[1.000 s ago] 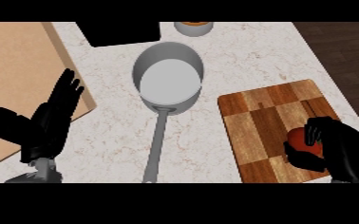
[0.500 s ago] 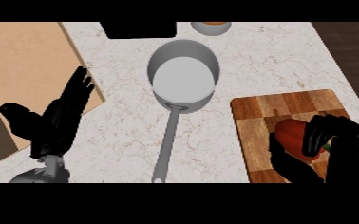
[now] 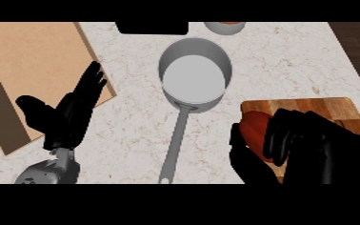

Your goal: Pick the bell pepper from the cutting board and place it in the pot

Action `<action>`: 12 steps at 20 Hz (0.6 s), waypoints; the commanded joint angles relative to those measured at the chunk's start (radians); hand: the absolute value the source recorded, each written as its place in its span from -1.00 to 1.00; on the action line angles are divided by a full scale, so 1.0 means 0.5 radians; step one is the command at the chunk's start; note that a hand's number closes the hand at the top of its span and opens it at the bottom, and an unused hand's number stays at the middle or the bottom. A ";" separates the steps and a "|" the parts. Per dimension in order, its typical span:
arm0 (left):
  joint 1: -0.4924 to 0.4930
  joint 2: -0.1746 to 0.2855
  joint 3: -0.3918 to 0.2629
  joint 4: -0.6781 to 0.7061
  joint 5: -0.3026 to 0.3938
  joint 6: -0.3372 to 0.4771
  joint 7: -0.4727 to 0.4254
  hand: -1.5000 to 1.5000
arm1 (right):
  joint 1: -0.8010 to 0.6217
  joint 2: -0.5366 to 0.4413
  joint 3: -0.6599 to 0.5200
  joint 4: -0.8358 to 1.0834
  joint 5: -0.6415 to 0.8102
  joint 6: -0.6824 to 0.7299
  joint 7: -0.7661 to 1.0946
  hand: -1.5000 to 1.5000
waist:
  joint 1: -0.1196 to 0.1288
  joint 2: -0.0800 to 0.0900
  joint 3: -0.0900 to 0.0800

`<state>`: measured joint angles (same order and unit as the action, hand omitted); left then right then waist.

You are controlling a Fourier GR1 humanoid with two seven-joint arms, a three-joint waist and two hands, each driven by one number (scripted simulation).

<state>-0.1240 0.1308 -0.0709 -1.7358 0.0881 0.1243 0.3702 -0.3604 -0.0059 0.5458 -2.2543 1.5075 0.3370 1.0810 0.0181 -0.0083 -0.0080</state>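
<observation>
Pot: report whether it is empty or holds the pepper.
Empty: the pot shows only bare grey floor; the bell pepper is at the cutting board, right hand curled round it.

The left hand (image 3: 67, 115) rests open at lower left, fingers straight; the right hand (image 3: 301, 140) curls round the bell pepper (image 3: 253, 127) at lower right.

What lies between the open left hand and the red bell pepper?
In the head view, only the long handle of the grey metal pot crosses the speckled counter between the left hand and the red bell pepper in the right hand.
</observation>
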 commanded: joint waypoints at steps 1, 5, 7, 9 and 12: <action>0.020 -0.006 -0.015 0.020 0.020 -0.040 -0.032 0.00 | -0.313 0.011 0.020 0.153 -0.072 0.146 0.598 1.00 | 0.038 0.010 0.003; -0.059 0.042 0.021 0.030 0.045 -0.078 0.008 0.00 | -0.480 0.011 -0.105 0.497 -0.201 0.047 0.663 1.00 | 0.078 0.027 0.005; -0.025 0.014 0.022 0.101 0.037 -0.074 -0.067 0.00 | -0.574 0.011 -0.154 0.582 -0.311 -0.024 0.714 1.00 | 0.064 0.030 0.007; -0.008 -0.045 -0.028 0.109 -0.001 -0.038 -0.102 0.00 | -0.717 0.011 -0.213 0.752 -0.414 -0.019 0.686 1.00 | 0.059 0.029 0.009; -0.024 -0.034 -0.041 0.045 -0.021 -0.025 -0.035 0.00 | -0.759 0.011 -0.137 1.012 -0.502 -0.084 0.707 1.00 | 0.068 0.026 0.011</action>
<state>-0.1414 0.1206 -0.0805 -1.7199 0.0862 0.1080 0.3431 -0.6637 -0.0109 0.4620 -1.8947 1.3231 0.2989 1.1940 0.0475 0.0012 -0.0014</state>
